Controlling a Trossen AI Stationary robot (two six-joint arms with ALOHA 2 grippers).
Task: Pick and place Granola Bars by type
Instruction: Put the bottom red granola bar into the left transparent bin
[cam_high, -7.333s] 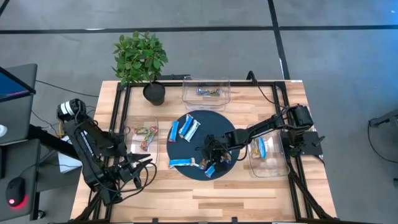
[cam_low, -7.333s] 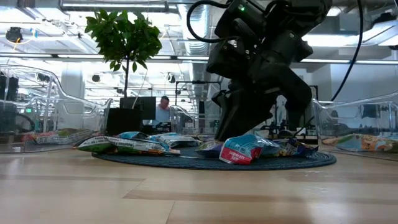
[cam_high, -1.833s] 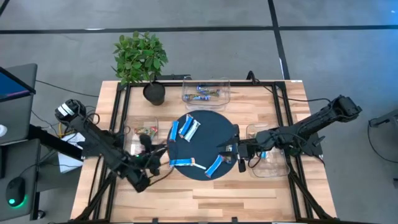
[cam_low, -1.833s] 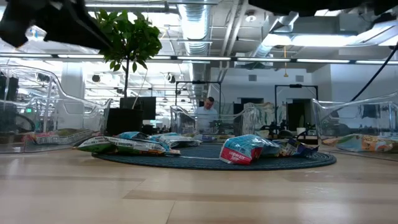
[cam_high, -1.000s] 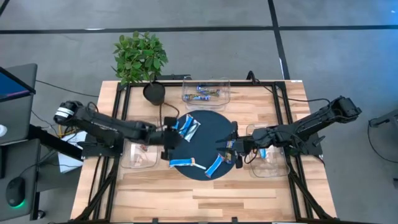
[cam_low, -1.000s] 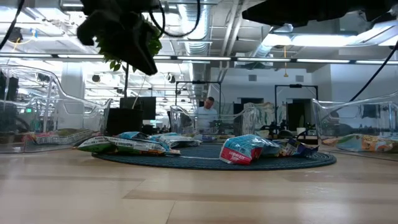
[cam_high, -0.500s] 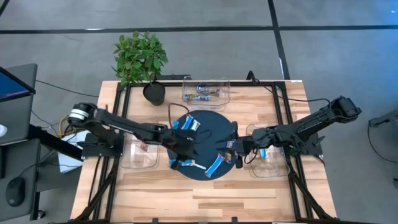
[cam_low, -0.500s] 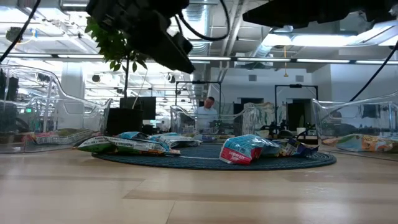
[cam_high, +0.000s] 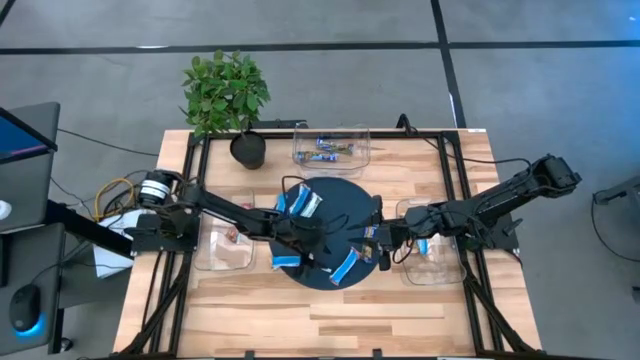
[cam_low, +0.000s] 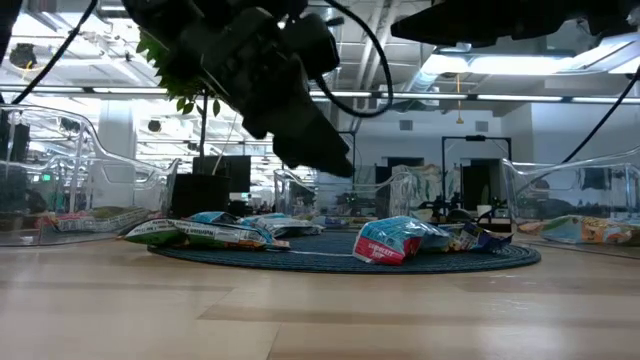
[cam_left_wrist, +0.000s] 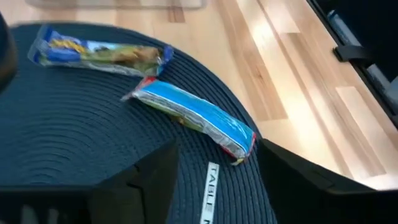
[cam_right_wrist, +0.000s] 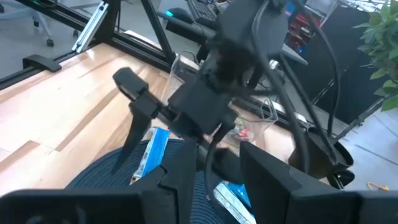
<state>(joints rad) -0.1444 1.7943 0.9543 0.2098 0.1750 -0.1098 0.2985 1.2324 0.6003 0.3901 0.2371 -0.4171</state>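
Several blue-and-white granola bars lie flat on the round dark mat (cam_high: 330, 235): one (cam_high: 345, 268) near its front edge, one (cam_high: 285, 262) at its front left, a pair (cam_high: 300, 203) at its far left. My left gripper (cam_high: 325, 247) hovers open above the mat's middle. In its wrist view its fingers (cam_left_wrist: 217, 158) stand apart just short of a blue bar (cam_left_wrist: 199, 115), with a blue-green-yellow bar (cam_left_wrist: 99, 53) farther off. My right gripper (cam_high: 375, 240) waits open at the mat's right edge, its fingers (cam_right_wrist: 217, 177) bare.
Three clear bins hold sorted bars: one at the far edge (cam_high: 330, 148), one at the left (cam_high: 228, 245), one at the right (cam_high: 432, 250). A potted plant (cam_high: 228, 95) stands at the far left corner. Black frame rails run along the table's sides.
My left arm has swung from beside the left bin toward the table's right, out over the mat, and has come down closer to the bars. Some bars have moved, and my right arm has risen and drawn back to the mat's right edge.
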